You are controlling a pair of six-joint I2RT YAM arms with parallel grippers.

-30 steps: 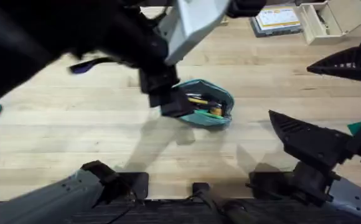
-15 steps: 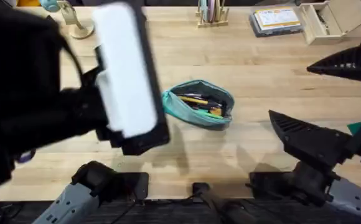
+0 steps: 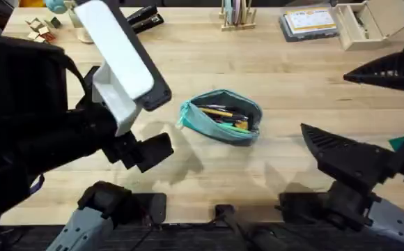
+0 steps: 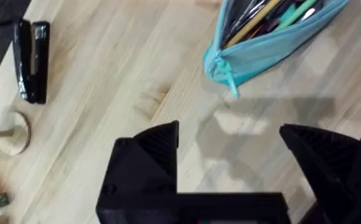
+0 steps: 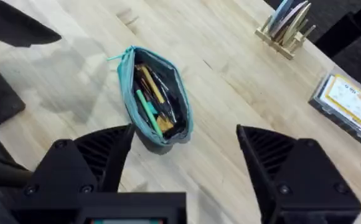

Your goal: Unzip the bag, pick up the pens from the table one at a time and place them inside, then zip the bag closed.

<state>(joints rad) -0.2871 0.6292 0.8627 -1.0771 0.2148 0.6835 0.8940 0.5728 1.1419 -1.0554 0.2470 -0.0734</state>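
Table point(image 3: 272, 174): pale jointed planks, wide and mostly bare around the middle.
Left arm point(image 3: 42, 146): big and dark close under the overhead camera, rising over the left half of the table, with a white block on top.
Right arm point(image 3: 369, 167): raised at the right edge, near its base.
Left gripper point(image 4: 230, 162): fingers spread wide with nothing between them, hanging above bare wood just beside the bag's pointed end, not touching it.
Right gripper point(image 5: 180, 162): black fingers parted wide and empty, well apart from the bag.
Bag point(image 3: 221, 116): teal pouch sitting upright near the table's centre, zipper open, mouth gaping so the inside shows; a teal pull tab point(image 4: 229, 81) trails from its narrow end.
Pens point(image 5: 150, 102): inside the open bag, a yellow one and a green one lying along its length among darker items I cannot make out.
Stapler point(image 4: 31, 61): black, at the table's far left.
Wooden holder point(image 5: 284, 28): pastel plates upright, far edge.
Clear box point(image 3: 309, 22): cards inside, far right.
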